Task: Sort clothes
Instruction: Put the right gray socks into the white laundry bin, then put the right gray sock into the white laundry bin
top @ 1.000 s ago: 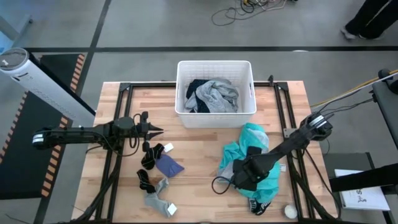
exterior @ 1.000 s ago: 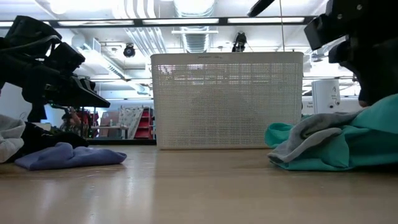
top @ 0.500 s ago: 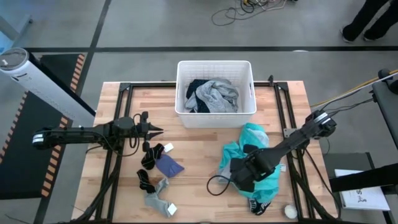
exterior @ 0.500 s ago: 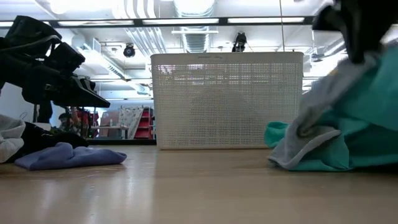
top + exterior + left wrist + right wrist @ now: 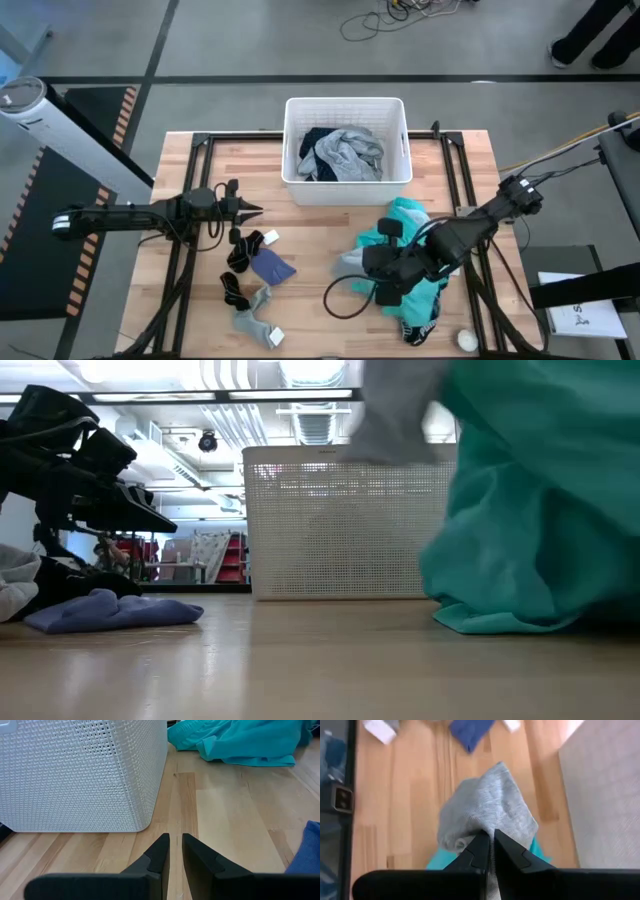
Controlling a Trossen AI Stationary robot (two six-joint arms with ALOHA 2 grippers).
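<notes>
Partly done, by the look of it. Already inside the white ribbed plastic basket [image 5: 346, 190] at twelve o'clock on the wooden table [image 5: 470, 160]: a crumpled grey shirt [image 5: 345, 152] over a dark navy garment [image 5: 315, 138]. Lifted clear of the tabletop at four o'clock: a pale grey cloth [image 5: 487, 807], pinched in the right gripper [image 5: 491, 842], fingers pressed together on a fold, with the bright teal garment [image 5: 405, 222] bunched beneath and hanging with it in the low view. Waiting at nine o'clock: the left gripper [image 5: 175, 851], fingers nearly pressed together on nothing, tips towards the basket. Left to sort, around seven o'clock: a small blue-purple cloth [image 5: 271, 267], black socks [image 5: 243, 249] and a grey sock [image 5: 253, 317]. Near five o'clock, a small white ball [image 5: 467, 340], apart from the clothes.
</notes>
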